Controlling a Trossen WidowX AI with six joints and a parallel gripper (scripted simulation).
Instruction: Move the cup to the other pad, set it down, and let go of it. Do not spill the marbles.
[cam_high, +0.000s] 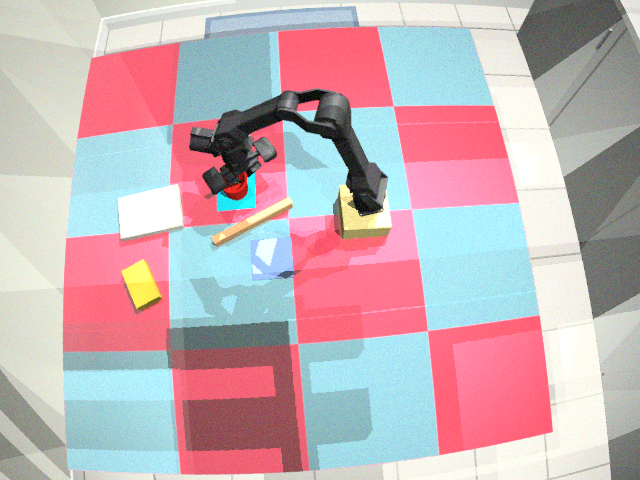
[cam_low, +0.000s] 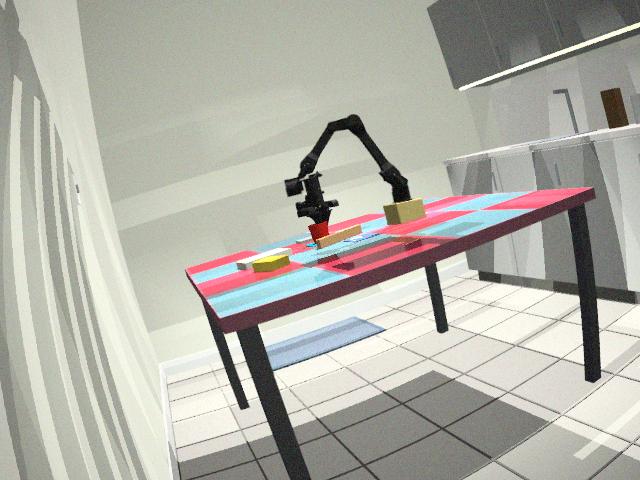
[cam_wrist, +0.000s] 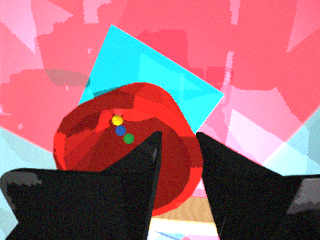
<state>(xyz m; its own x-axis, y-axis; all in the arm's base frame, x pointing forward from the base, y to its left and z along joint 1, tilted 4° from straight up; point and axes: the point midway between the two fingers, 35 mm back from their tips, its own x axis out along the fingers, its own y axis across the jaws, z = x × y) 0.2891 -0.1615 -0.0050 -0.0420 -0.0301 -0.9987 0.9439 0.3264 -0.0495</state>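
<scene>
Cup on the cyan pad, jaws part-open astride its rim

Seen from the top, a white block (cam_high: 149, 210) lies well off to the left of the hand and plays no part. Directly under the gripper (cam_high: 235, 178) stands the red cup (cam_high: 237, 191), upright on the cyan pad (cam_high: 247, 202), its base apparently resting on the pad rather than hanging above it.

In the wrist view most of the cup's mouth spreads to the left of and beyond the fingertips. Three marbles (cam_wrist: 120, 130), yellow, blue and green, sit together at the bottom. One finger dips inside the mouth and the other stands just outside the wall. The jaws are partly apart with a visible gap, and I judge they grip nothing.

Rightward and nearer than the hand, a wooden bar (cam_high: 252, 221) lies close beside the pad.

With the rim wall between the fingers and the cup's axis vertical, the safe way out looks to be straight up; any sideways drift could catch the wall and tip the marbles.
</scene>
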